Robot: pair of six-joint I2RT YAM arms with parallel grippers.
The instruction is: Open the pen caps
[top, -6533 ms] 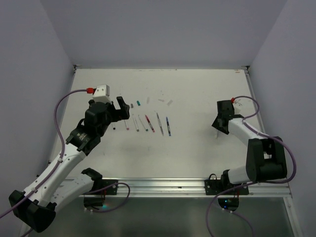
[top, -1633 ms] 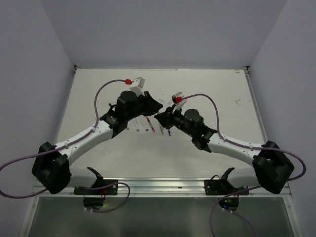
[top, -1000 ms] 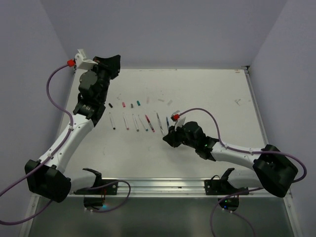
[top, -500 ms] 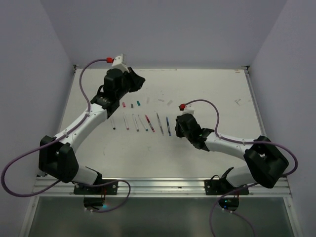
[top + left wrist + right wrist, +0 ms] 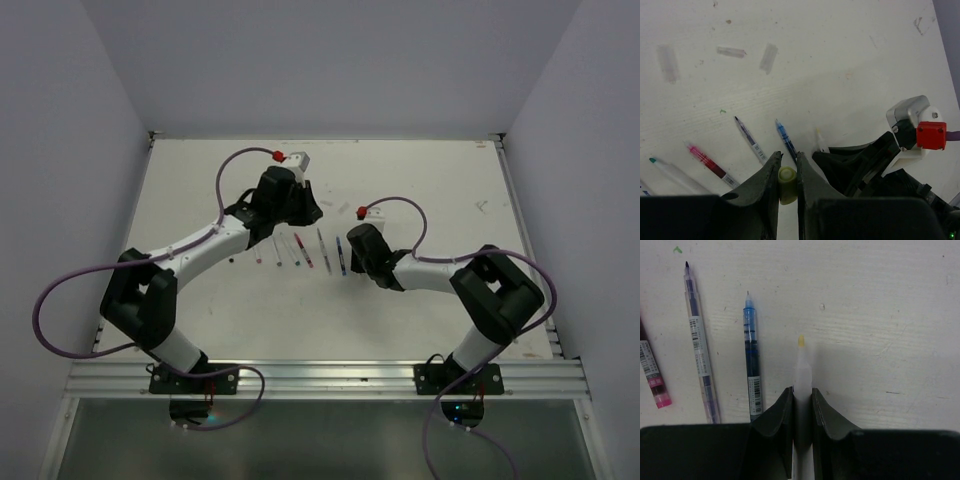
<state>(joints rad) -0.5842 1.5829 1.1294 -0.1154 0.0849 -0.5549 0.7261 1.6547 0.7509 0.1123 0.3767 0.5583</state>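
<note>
**fig. 1: cap and pen held apart beside the row**

the left gripper (image 5: 788,161) is narrowed on the yellow pen cap (image 5: 787,179). the right gripper (image 5: 802,392) is narrowed on the white pen (image 5: 802,371), whose bare yellow tip points to the far edge of the bench (image 5: 430,180). each gripper holds 1 part, so this cap is judged off. the pen sits just beside the blue pen (image 5: 752,360), probably to join the uncapped row at the bench's middle. 3 pale caps (image 5: 768,57) lie nearer the far edge.
</note>
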